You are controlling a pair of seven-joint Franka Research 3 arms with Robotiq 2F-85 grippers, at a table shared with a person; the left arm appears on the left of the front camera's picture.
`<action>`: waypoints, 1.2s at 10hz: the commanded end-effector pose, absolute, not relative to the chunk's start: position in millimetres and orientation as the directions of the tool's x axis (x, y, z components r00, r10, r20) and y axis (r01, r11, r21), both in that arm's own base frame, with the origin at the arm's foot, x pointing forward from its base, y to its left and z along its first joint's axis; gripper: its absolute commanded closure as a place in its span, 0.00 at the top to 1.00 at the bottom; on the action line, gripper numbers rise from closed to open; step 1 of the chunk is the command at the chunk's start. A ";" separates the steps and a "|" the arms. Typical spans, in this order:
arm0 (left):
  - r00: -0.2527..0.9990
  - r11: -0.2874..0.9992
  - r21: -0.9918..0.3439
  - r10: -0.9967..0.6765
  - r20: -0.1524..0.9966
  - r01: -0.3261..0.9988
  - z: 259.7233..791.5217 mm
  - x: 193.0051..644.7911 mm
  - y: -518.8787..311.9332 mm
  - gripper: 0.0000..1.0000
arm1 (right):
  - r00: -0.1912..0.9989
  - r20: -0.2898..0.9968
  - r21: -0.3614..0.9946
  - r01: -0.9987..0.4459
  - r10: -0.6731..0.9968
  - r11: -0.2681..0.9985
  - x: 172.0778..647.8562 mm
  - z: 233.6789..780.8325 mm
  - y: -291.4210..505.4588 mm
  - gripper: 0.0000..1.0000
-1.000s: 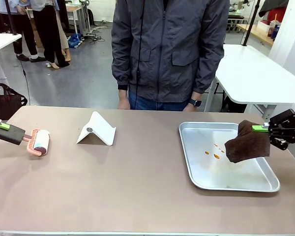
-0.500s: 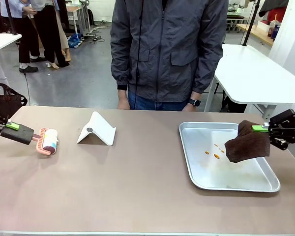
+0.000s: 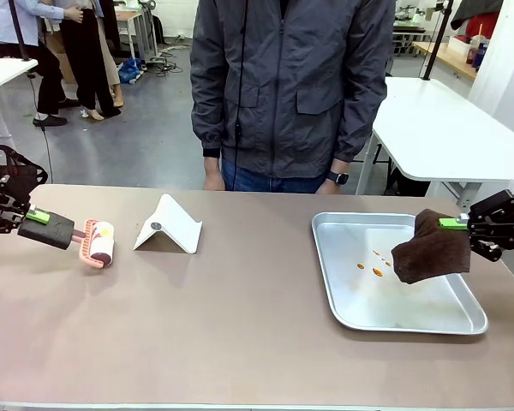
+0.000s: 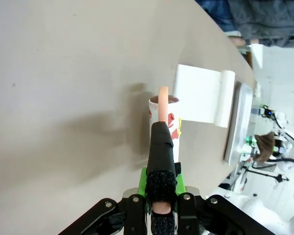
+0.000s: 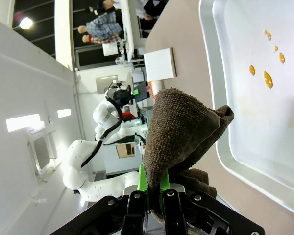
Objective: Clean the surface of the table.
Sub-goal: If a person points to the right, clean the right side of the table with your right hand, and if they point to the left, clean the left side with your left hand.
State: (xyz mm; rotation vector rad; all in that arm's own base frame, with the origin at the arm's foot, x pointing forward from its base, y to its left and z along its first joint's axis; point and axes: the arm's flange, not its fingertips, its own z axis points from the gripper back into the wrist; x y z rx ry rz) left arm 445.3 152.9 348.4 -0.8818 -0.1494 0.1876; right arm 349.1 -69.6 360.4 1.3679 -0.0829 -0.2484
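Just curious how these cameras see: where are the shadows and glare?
Front view: even light, mild sheen on the tray. Left wrist view: the roller throws a dark, soft-edged shadow on the table. Right wrist view: a lamp glares at top left; picture stands sideways.

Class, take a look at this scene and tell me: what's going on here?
The left gripper is shut on the black handle of a lint roller, its head down at the tan table, beside a white stand. The right gripper holds a brown cloth over the steel tray, which has orange drops in it. A person stands at the far side, hands down.
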 end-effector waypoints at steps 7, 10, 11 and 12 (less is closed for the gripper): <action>0.977 0.417 -0.904 0.134 0.167 0.097 417.1 321.3 216.8 0.22 | 0.972 -0.094 0.974 0.134 -0.218 0.180 348.0 364.1 -68.6 0.00; 0.981 0.401 -0.912 0.129 0.146 0.083 411.1 268.9 246.0 0.22 | 0.972 -0.094 0.974 0.134 -0.218 0.180 348.0 364.1 -68.6 0.00; 0.980 0.380 -0.922 0.140 0.141 0.078 406.8 263.8 253.3 0.22 | 0.972 -0.094 0.974 0.134 -0.218 0.180 348.0 364.1 -68.6 0.00; 0.975 0.349 -0.935 0.179 0.129 0.060 403.3 266.5 259.2 0.22 | 0.972 -0.094 0.974 0.134 -0.218 0.180 348.0 364.1 -68.6 0.00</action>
